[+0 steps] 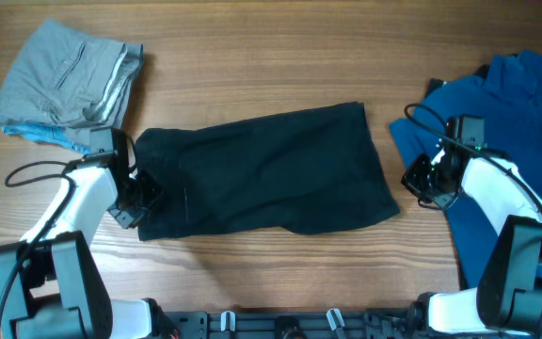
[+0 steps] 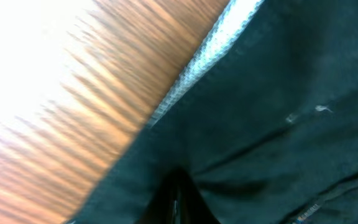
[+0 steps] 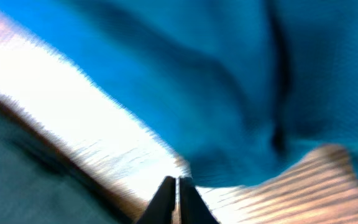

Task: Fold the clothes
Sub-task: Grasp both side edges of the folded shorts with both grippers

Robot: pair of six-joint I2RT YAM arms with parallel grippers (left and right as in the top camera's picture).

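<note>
Black fingertips of the right gripper [image 3: 178, 194] press together on nothing, over table [image 1: 280, 273] just right of the shorts [image 1: 271, 169]. The left gripper [image 1: 137, 200] sits at the shorts' left edge; its grasp I cannot tell. Shorts lie flat, seemingly halved; the grey garment [image 1: 64, 80] up-left of them looks folded, the blue shirt [image 1: 516, 122] to their right unfolded.
</note>
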